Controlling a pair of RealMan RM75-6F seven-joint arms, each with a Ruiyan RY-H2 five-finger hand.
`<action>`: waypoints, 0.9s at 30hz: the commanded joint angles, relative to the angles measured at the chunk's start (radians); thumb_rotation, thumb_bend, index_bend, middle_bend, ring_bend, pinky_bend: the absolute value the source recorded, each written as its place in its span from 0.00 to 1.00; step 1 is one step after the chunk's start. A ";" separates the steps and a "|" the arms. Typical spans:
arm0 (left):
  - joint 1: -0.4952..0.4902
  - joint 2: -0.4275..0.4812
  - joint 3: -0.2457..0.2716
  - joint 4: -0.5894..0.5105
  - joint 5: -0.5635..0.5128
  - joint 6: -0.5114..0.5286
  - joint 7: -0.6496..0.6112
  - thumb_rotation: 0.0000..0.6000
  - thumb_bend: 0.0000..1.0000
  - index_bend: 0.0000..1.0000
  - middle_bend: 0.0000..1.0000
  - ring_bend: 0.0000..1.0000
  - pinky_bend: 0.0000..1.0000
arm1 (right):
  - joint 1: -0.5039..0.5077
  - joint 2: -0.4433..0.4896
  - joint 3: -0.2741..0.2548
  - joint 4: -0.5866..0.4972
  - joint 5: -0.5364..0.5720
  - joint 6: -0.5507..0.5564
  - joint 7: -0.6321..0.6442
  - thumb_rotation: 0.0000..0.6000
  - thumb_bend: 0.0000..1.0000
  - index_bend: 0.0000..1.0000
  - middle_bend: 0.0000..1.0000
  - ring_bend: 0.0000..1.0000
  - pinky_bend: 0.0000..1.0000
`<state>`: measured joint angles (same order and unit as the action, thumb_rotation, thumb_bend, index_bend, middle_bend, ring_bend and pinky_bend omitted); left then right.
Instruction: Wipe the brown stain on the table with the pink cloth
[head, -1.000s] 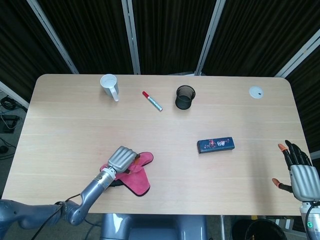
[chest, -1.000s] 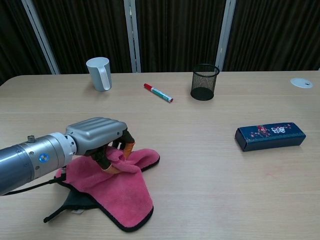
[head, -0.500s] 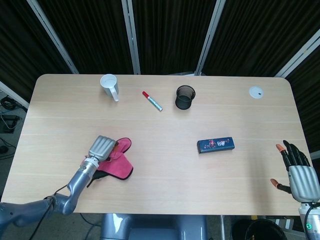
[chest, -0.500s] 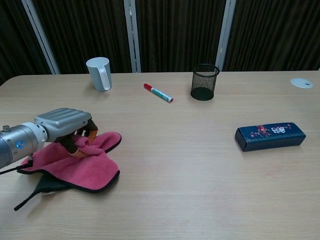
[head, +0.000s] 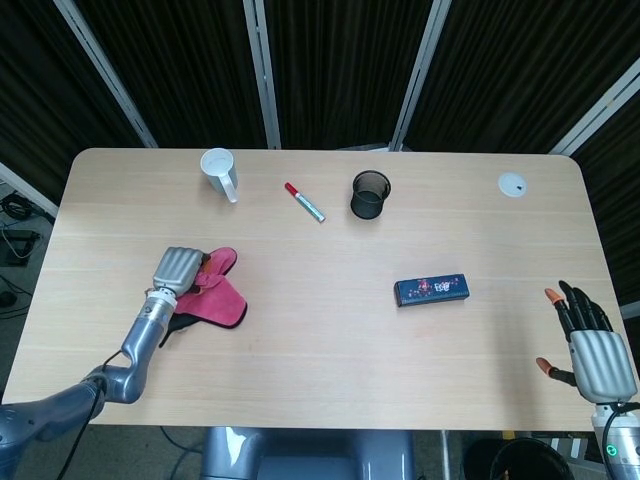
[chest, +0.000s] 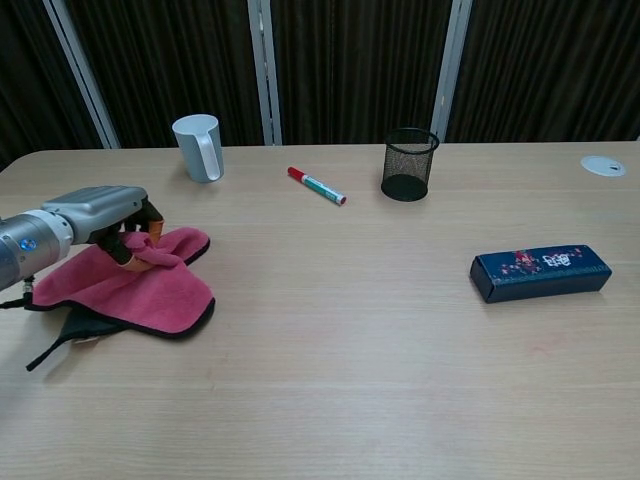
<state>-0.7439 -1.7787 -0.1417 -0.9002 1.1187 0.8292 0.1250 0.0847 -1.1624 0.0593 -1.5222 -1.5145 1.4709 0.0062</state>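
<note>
The pink cloth (head: 217, 297) (chest: 140, 283), with a dark edging and a black strap trailing at its near side, lies crumpled on the left part of the table (head: 330, 380). My left hand (head: 176, 270) (chest: 100, 212) rests on the cloth's far-left end, its fingers curled into a fold and gripping it. My right hand (head: 590, 345) hovers at the table's right front corner with fingers spread, holding nothing; it shows only in the head view. I cannot make out a brown stain on the tabletop.
Along the back stand a white mug (head: 219, 172) (chest: 199, 147), a red marker (head: 303, 201) (chest: 316, 185) and a black mesh cup (head: 370, 194) (chest: 409, 164). A dark blue case (head: 431, 290) (chest: 540, 272) lies right of centre. A white disc (head: 512, 184) sits at the back right.
My left hand has dragged the pink cloth leftward and away from the front edge across the table. The right hand has drifted slightly left, still spread.
</note>
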 joint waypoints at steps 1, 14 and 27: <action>-0.021 -0.028 -0.004 -0.037 0.027 -0.001 0.000 1.00 0.50 0.89 0.62 0.54 0.62 | 0.001 -0.003 0.000 0.004 0.002 -0.001 -0.001 1.00 0.00 0.08 0.00 0.00 0.14; -0.067 -0.113 0.007 -0.250 0.098 0.013 0.067 1.00 0.50 0.89 0.62 0.54 0.62 | -0.009 0.001 -0.001 0.015 0.010 0.007 0.005 1.00 0.00 0.08 0.00 0.00 0.14; -0.029 -0.063 -0.005 -0.153 0.023 0.008 0.109 1.00 0.50 0.89 0.62 0.54 0.62 | -0.018 0.008 0.000 0.016 0.015 0.018 0.009 1.00 0.00 0.08 0.00 0.00 0.14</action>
<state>-0.7848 -1.8537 -0.1413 -1.0890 1.1650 0.8459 0.2359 0.0663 -1.1547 0.0594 -1.5056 -1.4989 1.4883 0.0156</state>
